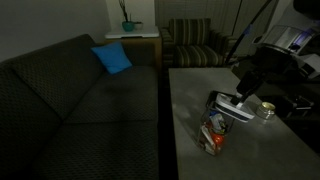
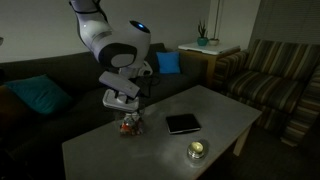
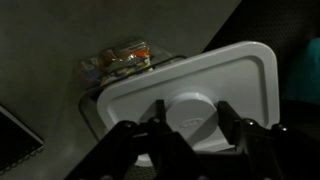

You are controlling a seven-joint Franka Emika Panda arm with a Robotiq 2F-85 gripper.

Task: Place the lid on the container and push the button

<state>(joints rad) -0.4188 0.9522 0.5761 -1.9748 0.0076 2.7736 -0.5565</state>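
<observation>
In the wrist view the white lid point(image 3: 235, 75) fills the middle of the picture. My gripper point(image 3: 190, 110) is shut on the lid's round raised knob point(image 3: 188, 100), one finger on each side. The clear container point(image 3: 125, 62), with red and orange packets inside, shows past the lid's upper-left edge; the rest of it is hidden under the lid. In both exterior views the lid point(image 1: 229, 107) point(image 2: 121, 99) hangs tilted just above the container point(image 1: 213, 137) point(image 2: 130, 124), which stands on the grey table point(image 1: 190, 100). I cannot tell whether lid and container touch.
A flat black notebook point(image 2: 183, 123) point(image 3: 15, 135) lies on the table beside the container. A small round shiny tin point(image 2: 197, 150) point(image 1: 265, 110) stands nearer the table's edge. A dark couch with a blue cushion point(image 1: 112, 58) runs along one side of the table.
</observation>
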